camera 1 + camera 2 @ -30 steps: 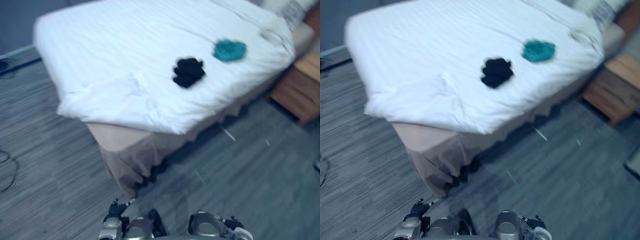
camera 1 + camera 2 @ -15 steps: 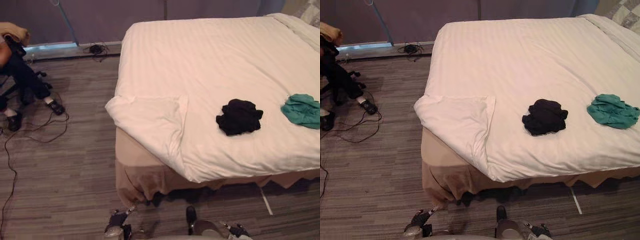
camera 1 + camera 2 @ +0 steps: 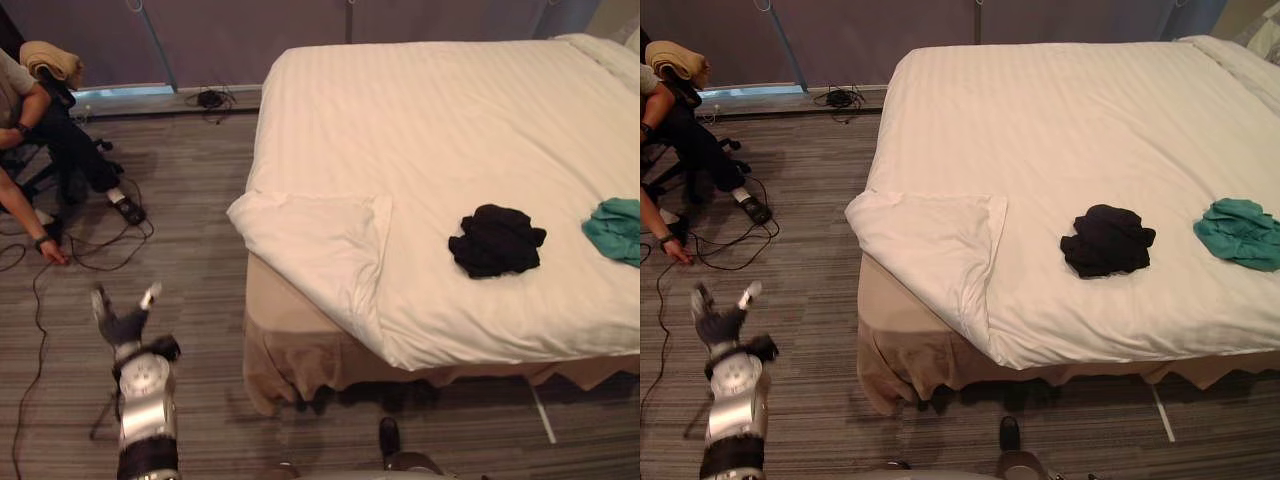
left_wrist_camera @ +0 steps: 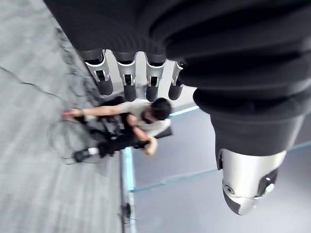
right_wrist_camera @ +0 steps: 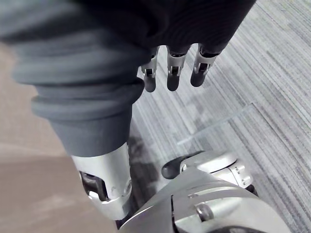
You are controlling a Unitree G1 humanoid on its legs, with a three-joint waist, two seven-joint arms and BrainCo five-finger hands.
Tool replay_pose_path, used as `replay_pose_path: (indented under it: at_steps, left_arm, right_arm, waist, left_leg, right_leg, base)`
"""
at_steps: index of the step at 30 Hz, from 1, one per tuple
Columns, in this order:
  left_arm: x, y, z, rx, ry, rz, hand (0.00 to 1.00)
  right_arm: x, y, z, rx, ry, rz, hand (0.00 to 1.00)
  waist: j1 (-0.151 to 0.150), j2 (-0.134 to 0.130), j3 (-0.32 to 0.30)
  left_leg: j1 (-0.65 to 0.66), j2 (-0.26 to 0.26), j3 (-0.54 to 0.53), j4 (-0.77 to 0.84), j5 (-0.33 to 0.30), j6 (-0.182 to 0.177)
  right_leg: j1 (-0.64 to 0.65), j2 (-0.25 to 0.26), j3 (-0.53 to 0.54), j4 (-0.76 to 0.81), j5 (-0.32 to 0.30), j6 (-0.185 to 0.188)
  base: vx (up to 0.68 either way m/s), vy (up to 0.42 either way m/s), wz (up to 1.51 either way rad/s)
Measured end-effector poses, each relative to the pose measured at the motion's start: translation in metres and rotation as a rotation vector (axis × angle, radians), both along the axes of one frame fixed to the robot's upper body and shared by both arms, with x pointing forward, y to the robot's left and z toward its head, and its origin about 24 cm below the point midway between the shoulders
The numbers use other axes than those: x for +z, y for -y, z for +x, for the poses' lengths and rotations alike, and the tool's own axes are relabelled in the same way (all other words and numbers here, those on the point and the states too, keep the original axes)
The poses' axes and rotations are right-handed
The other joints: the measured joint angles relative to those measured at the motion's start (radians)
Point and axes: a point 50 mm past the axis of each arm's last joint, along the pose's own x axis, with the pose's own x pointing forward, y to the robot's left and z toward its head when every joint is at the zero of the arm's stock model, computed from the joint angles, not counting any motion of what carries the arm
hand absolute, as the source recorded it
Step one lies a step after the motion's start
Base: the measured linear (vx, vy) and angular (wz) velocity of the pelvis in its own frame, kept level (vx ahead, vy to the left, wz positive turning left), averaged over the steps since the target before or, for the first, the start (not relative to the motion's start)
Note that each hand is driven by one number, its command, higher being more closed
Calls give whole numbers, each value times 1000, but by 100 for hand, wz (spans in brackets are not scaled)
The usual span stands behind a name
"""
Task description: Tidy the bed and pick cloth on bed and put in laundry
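**While two garments are lying on the bed, both robot hands are hanging empty**

Where the grey striped floor point(image 3: 200, 250) is running closest to the robot, the left hand point(image 3: 124, 322) is being held up over it at the lower left, well apart from the bed point(image 3: 450, 110). Its fingers point(image 4: 129, 80) are reaching out straight and spread, the thumb is standing apart from them, and nothing is sitting between them. The right hand point(image 5: 173, 68) is showing in its own wrist view, pointing down at the floor. Its fingers are hanging straight and loose, and it is carrying nothing.

Just beyond, the near corner of the bed is facing the robot. The white cover is lying folded back there in a flap point(image 3: 320, 235), and a tan skirt point(image 3: 290, 345) is hanging below it down to the floor.

A black cloth point(image 3: 497, 240) is lying bunched on the cover, to the right of the flap and near the bed's closest edge. A teal cloth point(image 3: 615, 228) is lying farther right, apart from the black one. Neither hand is touching either cloth.

At the far left, a person point(image 3: 40, 110) is sitting and reaching one arm down toward the floor. Farther back, a tangle of cables point(image 3: 210, 98) is lying on the floor by the wall, just beside the bed's far corner.
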Motion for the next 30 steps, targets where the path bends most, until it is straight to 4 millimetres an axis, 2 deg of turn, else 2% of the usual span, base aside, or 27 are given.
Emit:
replay_pose_path:
  at_steps: [4,6,7,8,10,11,13,14,15,17,18,19,22,25,27,30]
  left_arm:
    - [53,21,42,-133,135,119,0]
    - [67,37,58,-197,167,146,0]
    - [78,52,71,-255,179,169,0]
    - [81,57,76,-279,176,184,0]
    - [97,79,100,-371,138,299,0]
    - [100,83,105,-385,124,324,0]
    - [105,96,127,-418,10,448,0]
    - [106,98,130,-418,-16,482,0]
    - [106,97,137,-414,-85,554,0]
    - [102,97,145,-414,-196,645,0]
    - [101,97,148,-408,-240,688,0]
    - [101,95,149,-399,-267,720,100]
    - [113,95,154,-379,-286,800,100]
    - [112,92,153,-374,-319,854,100]
    - [107,89,152,-378,-347,860,100]
    - [88,82,147,-397,-411,854,100]
  right_arm:
    - [1,1,7,1,18,-3,0]
    - [1,2,9,-8,27,-1,0]
    - [2,2,15,-22,45,4,0]
    - [2,2,18,-24,55,5,0]
    - [8,0,45,-15,140,3,0]
    - [10,0,51,-14,159,5,0]
    - [17,-1,74,1,236,-1,0]
    - [19,-1,78,-4,250,-1,0]
    - [22,-1,86,-16,281,-6,0]
    - [28,0,98,-17,325,-24,0]
    - [30,2,102,-24,344,-36,0]
    - [31,2,104,-30,350,-38,0]
    - [31,1,105,-53,360,-25,0]
    - [33,3,106,-54,371,-34,0]
    - [33,5,106,-60,371,-36,0]
    - [36,14,107,-58,376,-60,0]
  waist:
    - [-25,6,-4]
    - [-31,6,0]
    - [-48,8,22]
    - [-56,7,28]
    - [-74,4,72]
    - [-82,2,85]
    - [-92,-1,143]
    - [-97,-1,155]
    - [-118,-4,181]
    - [-137,-3,220]
    - [-138,-3,241]
    - [-136,-3,246]
    - [-134,-4,261]
    - [-129,-5,261]
    - [-127,-5,261]
    - [-123,-5,261]
  left_leg:
    - [-56,-4,42,7,1,-1]
    - [-78,-9,68,12,2,-3]
    - [-83,-11,81,20,2,-3]
    - [-88,-13,88,22,2,-3]
    - [-125,-23,127,30,1,-2]
    - [-135,-24,131,34,0,0]
    - [-171,-25,169,59,-11,2]
    - [-177,-25,174,64,-12,2]
    - [-194,-22,181,79,-13,1]
    - [-208,-19,199,87,-14,1]
    - [-211,-18,215,91,-15,-1]
    - [-218,-16,226,92,-18,-5]
    - [-227,0,232,110,-27,-9]
    - [-228,1,231,123,-36,-4]
    - [-219,0,223,127,-38,0]
    - [-186,-2,215,125,-40,2]
  right_leg:
    - [-78,4,48,0,25,0]
    - [-114,5,75,1,35,1]
    - [-122,4,96,1,40,1]
    - [-130,4,102,2,43,1]
    - [-191,1,150,11,59,6]
    - [-201,0,155,11,61,8]
    - [-249,-1,199,11,79,12]
    - [-257,-2,206,11,83,12]
    - [-274,0,215,12,89,12]
    - [-294,6,232,15,96,11]
    - [-310,14,247,24,96,11]
    - [-325,21,259,33,96,11]
    - [-334,30,260,42,95,12]
    - [-329,28,261,47,92,14]
    - [-313,23,255,47,90,17]
    - [-277,19,248,46,85,21]
  base:
    - [-21,2,-26]
    - [-18,-7,-40]
    - [-14,-7,-32]
    - [-50,-8,-35]
    - [-86,-22,-43]
    - [-86,-39,-39]
    - [-86,-45,-44]
    - [-57,-36,-35]
    - [-32,-29,-19]
    - [-29,-51,-26]
    - [-30,-65,-38]
    - [-23,-52,-32]
    - [-34,-51,-8]
    - [-62,-33,0]
    - [-64,-12,9]
    - [-45,-7,7]
